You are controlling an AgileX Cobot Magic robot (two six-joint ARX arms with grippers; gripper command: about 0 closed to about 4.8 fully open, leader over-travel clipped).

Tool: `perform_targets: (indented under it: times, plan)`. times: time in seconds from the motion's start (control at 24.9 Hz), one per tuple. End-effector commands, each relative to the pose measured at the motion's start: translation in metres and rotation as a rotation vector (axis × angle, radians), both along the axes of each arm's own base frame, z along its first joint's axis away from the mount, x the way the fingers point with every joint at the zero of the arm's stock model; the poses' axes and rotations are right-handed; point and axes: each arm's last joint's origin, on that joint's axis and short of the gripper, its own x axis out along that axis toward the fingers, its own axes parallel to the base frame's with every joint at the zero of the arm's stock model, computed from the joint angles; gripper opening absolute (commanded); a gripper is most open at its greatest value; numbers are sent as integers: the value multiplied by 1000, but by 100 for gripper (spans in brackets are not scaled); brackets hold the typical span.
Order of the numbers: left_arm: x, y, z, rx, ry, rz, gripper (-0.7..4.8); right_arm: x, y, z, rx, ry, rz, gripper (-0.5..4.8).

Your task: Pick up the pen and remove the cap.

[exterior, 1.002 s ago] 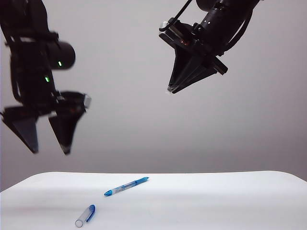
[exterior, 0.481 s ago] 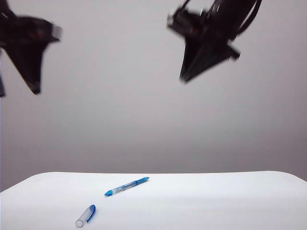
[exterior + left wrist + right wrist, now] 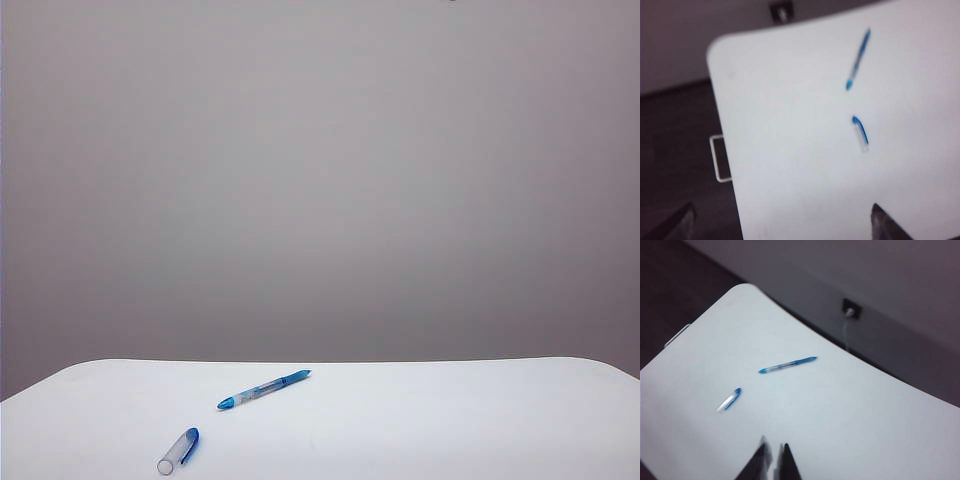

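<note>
The pen (image 3: 264, 388) and its cap (image 3: 178, 450) lie apart on the white table (image 3: 450, 420). Both grippers hang high above: left gripper (image 3: 782, 222) spread wide, right gripper (image 3: 772, 460) pinched shut and empty.

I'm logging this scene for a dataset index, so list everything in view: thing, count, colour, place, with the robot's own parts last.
pen: one, clear barrel with blue ends, lying on the table, uncapped, behind the cap in the exterior view.
cap: one, clear with a blue end, lying on the table apart from the pen, about midway between the front and back edges.
table: one, white, fills the lower part of the exterior view.
wall socket: one, dark, on the wall behind the table, with a cable hanging from it.
left gripper: one, dark, open, high above the table, holding nothing.
right gripper: one, dark, shut, high above the table, holding nothing.
</note>
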Motion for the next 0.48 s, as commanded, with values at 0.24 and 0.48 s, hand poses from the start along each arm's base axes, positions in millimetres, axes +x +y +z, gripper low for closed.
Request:
perform_targets:
  times: [0.24,0.48]
  plan:
    - [-52,19,-15,-72,-377,84,461,-46,-49,-38,151,-175,-202,-1]
    - [-63,19,-33,-152,-514,60,454,-66,-72,-63,242,-281,-228,-1]
